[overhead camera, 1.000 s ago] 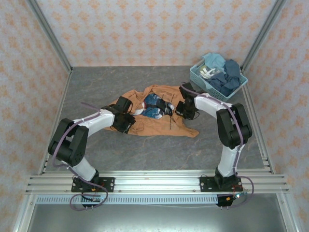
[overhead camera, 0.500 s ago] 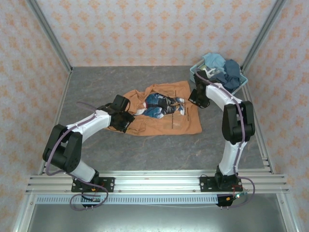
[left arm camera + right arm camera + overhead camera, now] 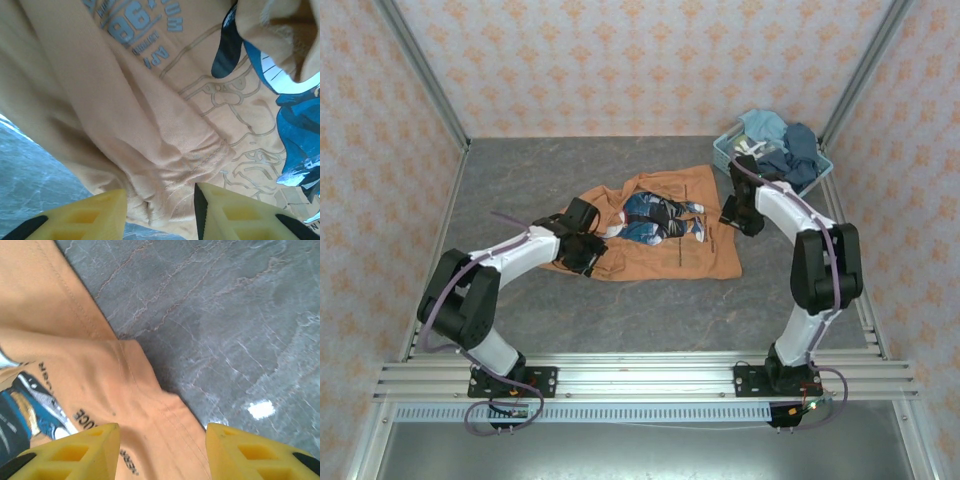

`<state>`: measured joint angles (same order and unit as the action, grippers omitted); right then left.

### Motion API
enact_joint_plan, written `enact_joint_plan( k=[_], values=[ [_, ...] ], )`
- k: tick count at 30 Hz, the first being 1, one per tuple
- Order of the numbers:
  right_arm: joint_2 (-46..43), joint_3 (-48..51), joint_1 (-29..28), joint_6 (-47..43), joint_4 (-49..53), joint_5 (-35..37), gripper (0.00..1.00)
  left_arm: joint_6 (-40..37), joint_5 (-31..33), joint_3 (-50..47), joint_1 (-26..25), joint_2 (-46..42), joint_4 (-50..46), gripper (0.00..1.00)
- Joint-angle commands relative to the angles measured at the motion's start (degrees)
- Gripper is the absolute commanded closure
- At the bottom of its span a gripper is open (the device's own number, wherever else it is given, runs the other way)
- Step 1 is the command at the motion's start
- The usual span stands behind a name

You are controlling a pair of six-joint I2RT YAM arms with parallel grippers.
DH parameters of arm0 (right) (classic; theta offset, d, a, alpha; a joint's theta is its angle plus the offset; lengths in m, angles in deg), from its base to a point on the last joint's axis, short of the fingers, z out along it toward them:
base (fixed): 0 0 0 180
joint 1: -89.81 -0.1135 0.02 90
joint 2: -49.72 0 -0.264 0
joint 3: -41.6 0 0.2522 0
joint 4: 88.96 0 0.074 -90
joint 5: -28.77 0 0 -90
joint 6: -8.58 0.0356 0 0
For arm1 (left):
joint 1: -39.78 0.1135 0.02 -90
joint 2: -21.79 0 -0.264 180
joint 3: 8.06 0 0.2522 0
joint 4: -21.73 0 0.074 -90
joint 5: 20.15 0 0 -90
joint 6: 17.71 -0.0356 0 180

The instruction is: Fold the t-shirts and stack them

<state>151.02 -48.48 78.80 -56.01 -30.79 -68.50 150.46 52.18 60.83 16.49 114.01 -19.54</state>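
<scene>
Shirt [image 3: 655,228] lies flat mid-table, print up, likely spread for folding | left gripper [image 3: 160,212] spread, bunched hem between its fingers, set to pinch | right gripper [image 3: 162,452] spread over shirt's edge, cloth between and below its fingers | basket [image 3: 740,170] beyond right gripper, holds more shirts

A grey marbled table [image 3: 520,170] carries the orange-tan t-shirt [image 3: 660,255] and a pale blue basket [image 3: 728,152].

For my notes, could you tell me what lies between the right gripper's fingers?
In the right wrist view, the orange t-shirt's edge lies between the open right gripper's fingers.
</scene>
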Motion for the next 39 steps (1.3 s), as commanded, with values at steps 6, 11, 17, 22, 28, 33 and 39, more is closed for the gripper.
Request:
enact_joint_plan(
  k=[6, 11, 17, 22, 28, 33, 39],
  values=[
    [-8.1, 6.9, -0.9, 0.8, 1.3, 0.1, 0.51, 1.6, 1.1, 3.8, -1.9, 2.4, -1.3, 0.65],
    [-9.4, 7.9, -0.8, 1.1, 1.4, -0.1, 0.51, 1.8, 0.9, 3.2, -2.3, 3.4, -1.6, 0.72],
    [-10.0, 7.5, -0.8, 1.1, 2.0, -0.1, 0.52, 0.4, 1.2, 4.9, -2.3, 3.9, -3.3, 0.86],
    [-11.3, 8.3, -0.8, 1.1, 2.8, 0.4, 0.52, -0.4, 1.2, 4.3, -2.3, 2.5, -7.3, 0.76],
    [-12.3, 9.9, -0.9, 1.3, 2.7, -0.3, 0.52, 2.5, 0.5, 2.1, -2.5, 1.7, -4.3, 0.68],
    [-12.3, 10.4, -0.9, 1.3, 2.5, -0.5, 0.52, 2.7, 0.5, 4.4, -3.1, 3.7, -3.6, 0.70],
    [-12.8, 11.4, -0.9, 1.5, 2.5, -0.1, 0.52, 2.4, 0.3, 5.3, -3.3, 4.7, -3.8, 0.83]
  ],
)
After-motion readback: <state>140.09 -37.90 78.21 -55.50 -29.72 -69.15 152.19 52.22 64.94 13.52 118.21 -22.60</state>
